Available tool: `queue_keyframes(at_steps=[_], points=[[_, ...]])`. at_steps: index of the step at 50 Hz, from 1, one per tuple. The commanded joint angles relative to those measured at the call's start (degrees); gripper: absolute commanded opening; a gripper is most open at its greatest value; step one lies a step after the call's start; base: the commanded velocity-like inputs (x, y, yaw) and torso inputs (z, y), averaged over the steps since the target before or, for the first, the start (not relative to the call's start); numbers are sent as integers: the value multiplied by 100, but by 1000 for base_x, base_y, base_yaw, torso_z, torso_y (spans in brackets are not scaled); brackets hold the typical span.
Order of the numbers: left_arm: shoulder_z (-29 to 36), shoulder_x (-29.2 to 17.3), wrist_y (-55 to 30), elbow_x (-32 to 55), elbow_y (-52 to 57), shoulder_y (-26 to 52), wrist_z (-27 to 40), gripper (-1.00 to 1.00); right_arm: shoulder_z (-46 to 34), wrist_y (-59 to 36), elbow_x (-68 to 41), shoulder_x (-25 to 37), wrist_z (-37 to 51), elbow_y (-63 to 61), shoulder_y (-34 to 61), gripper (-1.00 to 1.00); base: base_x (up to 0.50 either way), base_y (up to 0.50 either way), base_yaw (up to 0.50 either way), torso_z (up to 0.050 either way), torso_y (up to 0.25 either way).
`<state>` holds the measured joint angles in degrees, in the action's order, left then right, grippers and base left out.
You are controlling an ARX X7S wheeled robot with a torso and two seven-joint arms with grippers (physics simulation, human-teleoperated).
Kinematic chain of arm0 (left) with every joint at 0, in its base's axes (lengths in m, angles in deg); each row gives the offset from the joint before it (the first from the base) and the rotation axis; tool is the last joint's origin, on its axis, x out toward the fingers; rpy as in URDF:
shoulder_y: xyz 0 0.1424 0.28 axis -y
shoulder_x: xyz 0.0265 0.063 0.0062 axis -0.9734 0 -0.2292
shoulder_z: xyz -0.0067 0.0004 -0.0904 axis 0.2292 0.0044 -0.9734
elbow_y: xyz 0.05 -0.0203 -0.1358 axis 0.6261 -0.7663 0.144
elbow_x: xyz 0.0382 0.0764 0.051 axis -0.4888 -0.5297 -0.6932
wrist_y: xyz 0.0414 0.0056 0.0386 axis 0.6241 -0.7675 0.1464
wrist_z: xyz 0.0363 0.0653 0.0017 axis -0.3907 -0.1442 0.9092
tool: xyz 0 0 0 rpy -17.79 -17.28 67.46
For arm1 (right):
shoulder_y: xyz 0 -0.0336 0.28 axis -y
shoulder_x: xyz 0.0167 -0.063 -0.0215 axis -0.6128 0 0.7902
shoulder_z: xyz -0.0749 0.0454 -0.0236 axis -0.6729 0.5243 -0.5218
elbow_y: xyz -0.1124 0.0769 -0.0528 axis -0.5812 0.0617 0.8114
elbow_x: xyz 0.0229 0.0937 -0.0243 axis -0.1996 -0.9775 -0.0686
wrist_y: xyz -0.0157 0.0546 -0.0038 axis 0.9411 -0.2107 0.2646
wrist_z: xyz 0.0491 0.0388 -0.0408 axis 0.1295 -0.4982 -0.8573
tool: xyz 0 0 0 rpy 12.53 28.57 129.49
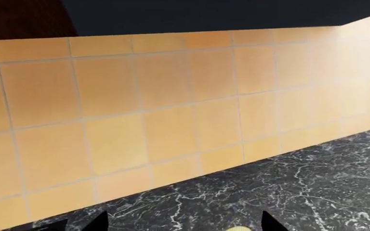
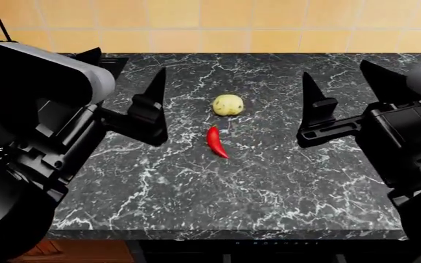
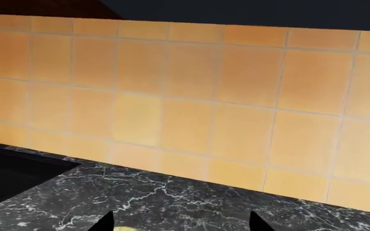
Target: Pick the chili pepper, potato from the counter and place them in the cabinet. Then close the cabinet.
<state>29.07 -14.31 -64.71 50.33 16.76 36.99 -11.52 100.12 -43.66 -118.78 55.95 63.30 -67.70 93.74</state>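
Two vegetables lie near the middle of the marble bench (image 2: 269,186): the potato (image 2: 227,105) farther back toward the tiled wall (image 2: 218,24), the chili pepper (image 2: 216,142) just in front of it, not quite touching. Left gripper (image 2: 123,90) and right gripper (image 2: 342,93) hover on either side, well apart from both, each with jaws spread and holding nothing. A black sink basin (image 3: 8,175) sits at the bench's left.

The potato (image 2: 228,104) lies mid-counter (image 2: 269,186), and the chili pepper (image 2: 216,142) sits just nearer — close beside it, slightly left. The left gripper (image 2: 126,82) and right gripper (image 2: 342,85) flank them; the tiled wall (image 2: 218,24) stands behind.
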Motion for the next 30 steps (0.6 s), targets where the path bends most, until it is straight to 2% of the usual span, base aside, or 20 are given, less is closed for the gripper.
queue_keyframes(at_steps=[1,6,17,22,27,30], points=[[26,-191,412,99,72,-463,79,100,-248,330,381,91,252,-404,-589,100,0,0,0,0,0],[-7,-227,343,177,-10,-291,137,100,2,387,93,36,50,-268,-558,100,0,0,0,0,0],[-141,-305,-219,674,-215,274,327,100,-152,10,-328,121,-97,109,-9,100,359,-303,0,0,0],[-81,-479,-287,833,-359,475,435,100,-289,-300,-542,232,-101,132,266,100,355,-187,0,0,0],[-118,-638,-341,1349,-503,673,807,100,-411,-541,-766,286,-97,115,582,100,236,-12,0,0,0],[37,-837,-7,1233,-362,558,666,100,-425,-552,-853,283,-105,81,658,100,155,0,0,0,0]])
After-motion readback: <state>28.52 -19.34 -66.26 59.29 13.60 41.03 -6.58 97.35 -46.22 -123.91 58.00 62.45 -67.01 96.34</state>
